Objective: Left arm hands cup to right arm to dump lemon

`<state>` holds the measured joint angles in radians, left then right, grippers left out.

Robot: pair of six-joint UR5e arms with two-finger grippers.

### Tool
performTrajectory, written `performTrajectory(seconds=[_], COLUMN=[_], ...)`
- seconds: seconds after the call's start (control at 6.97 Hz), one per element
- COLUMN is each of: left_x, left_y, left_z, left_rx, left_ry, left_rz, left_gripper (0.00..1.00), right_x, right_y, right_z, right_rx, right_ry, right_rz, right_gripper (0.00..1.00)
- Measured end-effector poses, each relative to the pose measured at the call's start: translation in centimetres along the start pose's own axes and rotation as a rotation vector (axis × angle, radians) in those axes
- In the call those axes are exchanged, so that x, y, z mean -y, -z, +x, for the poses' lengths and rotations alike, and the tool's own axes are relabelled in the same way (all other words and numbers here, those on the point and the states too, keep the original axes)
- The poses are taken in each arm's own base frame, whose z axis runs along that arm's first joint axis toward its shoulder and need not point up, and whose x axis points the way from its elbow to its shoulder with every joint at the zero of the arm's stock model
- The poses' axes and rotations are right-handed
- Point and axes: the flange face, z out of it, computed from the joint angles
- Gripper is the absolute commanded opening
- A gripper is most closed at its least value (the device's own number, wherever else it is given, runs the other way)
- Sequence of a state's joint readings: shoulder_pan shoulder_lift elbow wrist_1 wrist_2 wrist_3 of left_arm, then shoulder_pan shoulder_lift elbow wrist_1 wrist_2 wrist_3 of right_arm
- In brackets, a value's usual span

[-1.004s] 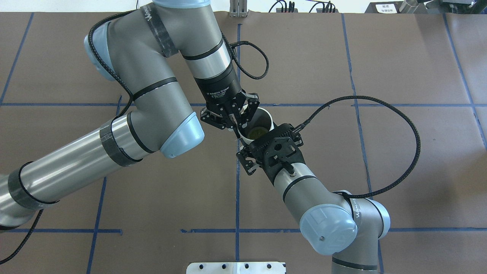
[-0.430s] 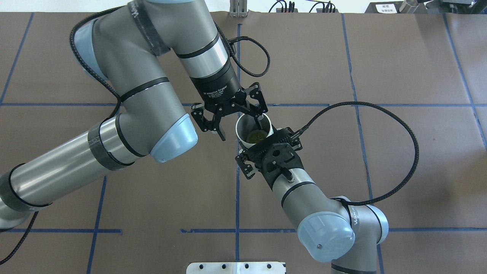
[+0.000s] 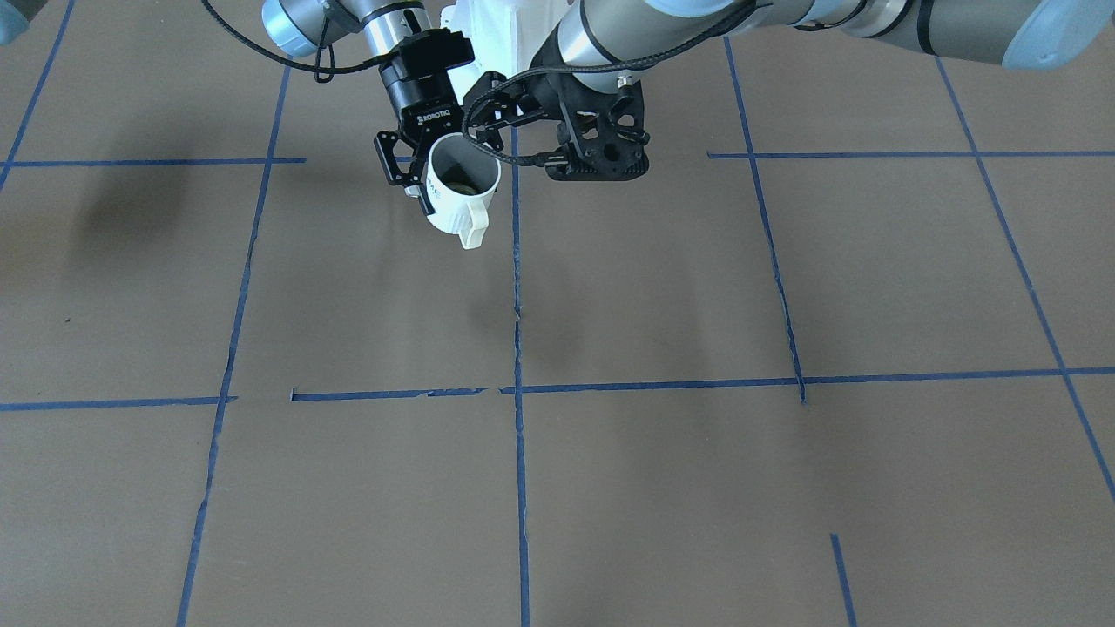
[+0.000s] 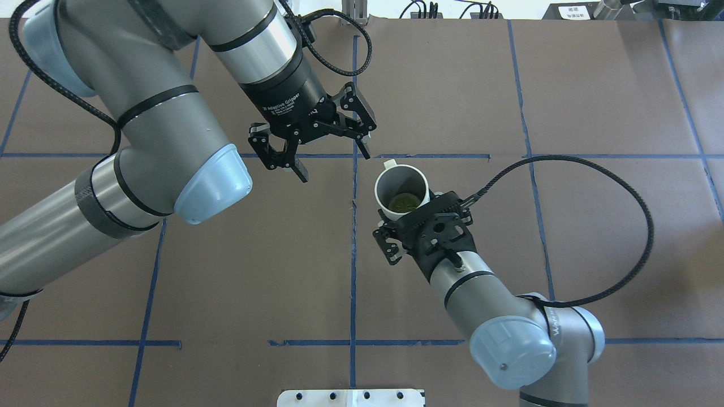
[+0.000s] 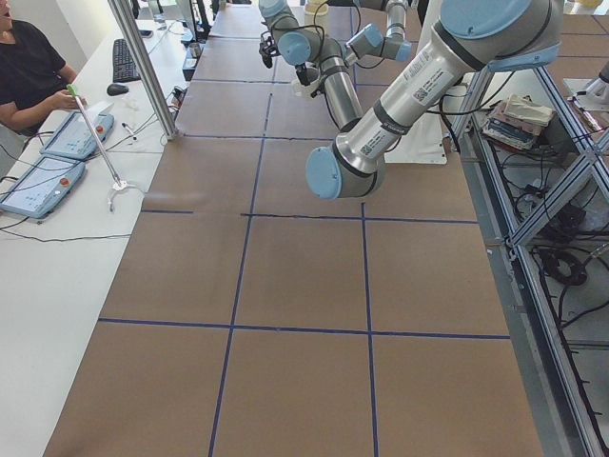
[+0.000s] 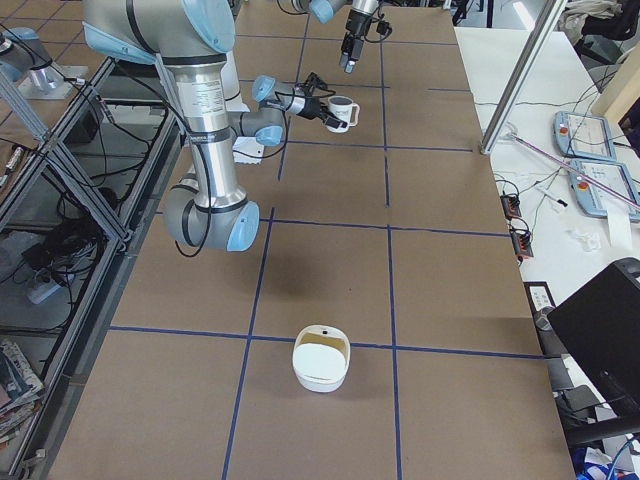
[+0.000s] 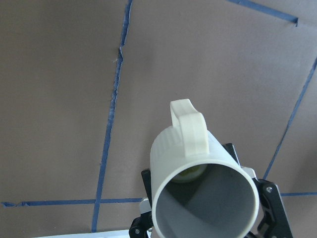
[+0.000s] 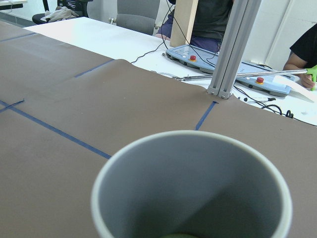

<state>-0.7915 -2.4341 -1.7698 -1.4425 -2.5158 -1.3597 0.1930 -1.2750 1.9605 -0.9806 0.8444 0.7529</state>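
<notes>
The white cup (image 4: 390, 182) hangs above the table's middle, held by my right gripper (image 4: 410, 212), which clasps it across its body. The handle points away from the robot. The yellow-green lemon (image 4: 404, 200) lies inside. The front view shows the cup (image 3: 457, 209) tilted in the ROBOTIQ-lettered right gripper (image 3: 422, 178). My left gripper (image 4: 335, 164) is open and empty, apart from the cup, up and to its left. The left wrist view shows the cup (image 7: 198, 163) with the lemon (image 7: 190, 174) inside. The cup's mouth (image 8: 193, 188) fills the right wrist view.
The table is brown paper with blue tape lines (image 4: 353, 271). A white bowl-like container (image 6: 320, 370) stands near the table's right end. A white base plate (image 4: 350, 397) sits at the robot's edge. Operators with tablets (image 5: 43, 181) sit across the table.
My left gripper has opened, let go of the cup's rim, and drawn back up and to the left. My right gripper has kept the cup and moved it slightly right.
</notes>
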Motion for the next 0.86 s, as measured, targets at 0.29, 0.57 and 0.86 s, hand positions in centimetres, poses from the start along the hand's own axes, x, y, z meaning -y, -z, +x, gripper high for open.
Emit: performTrajectory(seconds=[0.29, 0.57, 0.86], left_x=[1.2, 2.0, 2.2], left_y=[-0.4, -0.9, -1.1], left_z=[-1.9, -3.2, -3.8], left_rx=[0.013, 0.023, 0.028], left_ry=[0.015, 0.021, 0.027], left_rz=[0.034, 0.061, 0.065], left_gripper=[1.0, 1.0, 1.0], right_x=[-2.2, -3.7, -5.8], right_y=[2.3, 5.5, 7.9], right_z=[8.8, 16.6, 23.2], right_rx=[-0.088, -0.144, -0.168], right_ry=[0.028, -0.048, -0.185], right_rz=[-0.032, -0.032, -0.016], right_gripper=[0.05, 0.0, 0.01])
